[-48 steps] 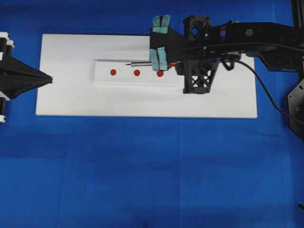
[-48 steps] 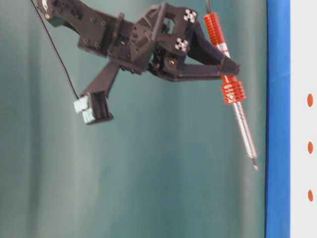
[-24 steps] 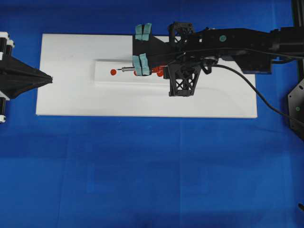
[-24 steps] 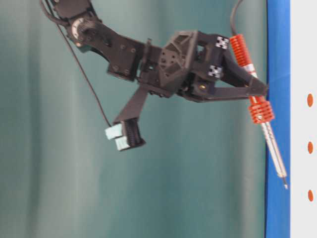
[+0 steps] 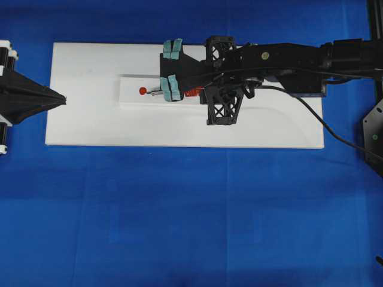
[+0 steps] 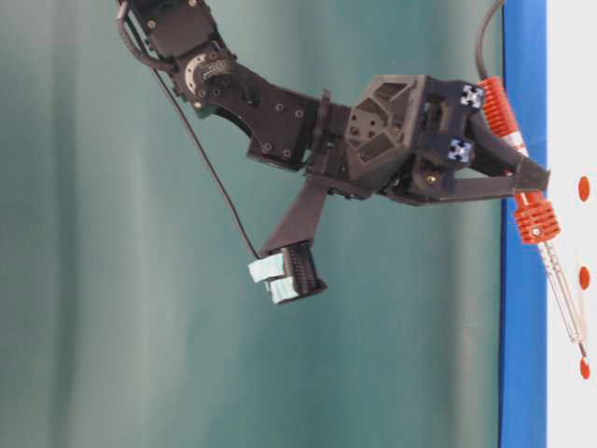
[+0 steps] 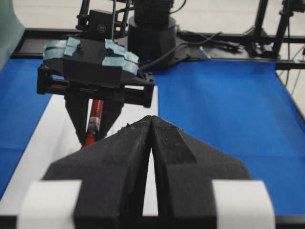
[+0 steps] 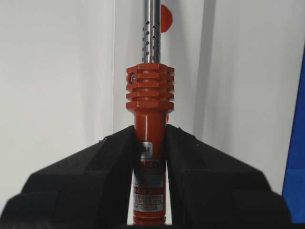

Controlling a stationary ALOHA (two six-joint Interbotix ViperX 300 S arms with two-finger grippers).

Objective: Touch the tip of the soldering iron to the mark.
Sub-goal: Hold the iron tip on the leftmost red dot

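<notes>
2 arms are in view. The right pincer (image 8: 148, 157) is clamped on the red-orange handle of the soldering iron (image 8: 149, 109), fingers pressed against both sides of the grip below the ribbed collar. The iron's perforated metal shaft runs forward from the collar toward a red mark (image 8: 165, 18) on the raised white strip (image 5: 131, 98). In the table-level view the iron (image 6: 550, 252) slants down to the strip, and its tip sits at the lowest red mark (image 6: 585, 368); actual contact cannot be confirmed. In the overhead view 1 red mark (image 5: 142, 91) shows just beyond the shaft end, and the right arm covers the rest of the strip. The strip lies on a white board (image 5: 84, 119) on the blue tabletop (image 5: 179, 209). The left pincer (image 7: 151, 143) is closed with nothing between its fingers, parked high with its fingertips over the board's left edge.
</notes>
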